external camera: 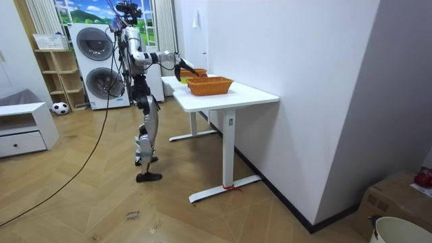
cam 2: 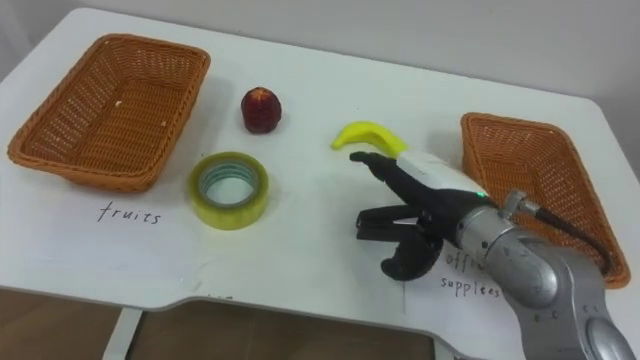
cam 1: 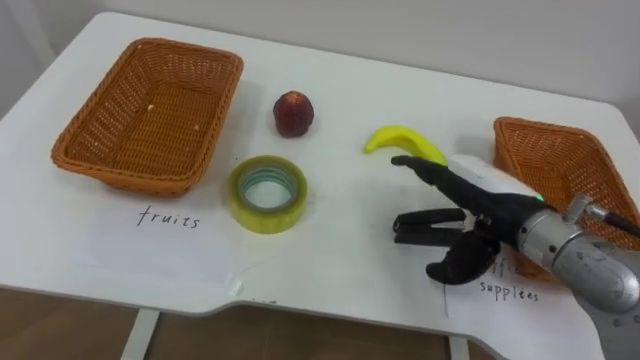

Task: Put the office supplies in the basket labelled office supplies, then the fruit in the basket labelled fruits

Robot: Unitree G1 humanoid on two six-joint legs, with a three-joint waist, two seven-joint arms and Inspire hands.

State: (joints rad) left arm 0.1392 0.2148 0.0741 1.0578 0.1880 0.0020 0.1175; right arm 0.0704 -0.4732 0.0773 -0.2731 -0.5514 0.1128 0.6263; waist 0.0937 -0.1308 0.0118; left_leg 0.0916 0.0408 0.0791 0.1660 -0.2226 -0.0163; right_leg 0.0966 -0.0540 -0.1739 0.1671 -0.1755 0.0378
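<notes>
A yellow banana [cam 1: 405, 141] [cam 2: 369, 135] lies on the white table [cam 1: 340, 90], right of centre. My right hand [cam 1: 455, 215] [cam 2: 420, 215] hovers open just in front of it, fingers spread towards the left and thumb curled down, holding nothing. A dark red apple [cam 1: 293, 113] [cam 2: 261, 108] sits near the middle. A roll of yellow tape [cam 1: 267, 193] [cam 2: 230, 188] lies flat in front of the apple. The left wicker basket [cam 1: 150, 112] [cam 2: 110, 105], labelled fruits, is empty. The right wicker basket [cam 1: 560, 180] [cam 2: 530, 180] stands by a supplies label.
Paper labels lie before each basket [cam 1: 168, 220] [cam 1: 508, 290]. The table's front edge runs along the bottom. In the room view I stand at the table's long front side, with a wall to the room view's right and washing machines [external camera: 94, 57] behind me.
</notes>
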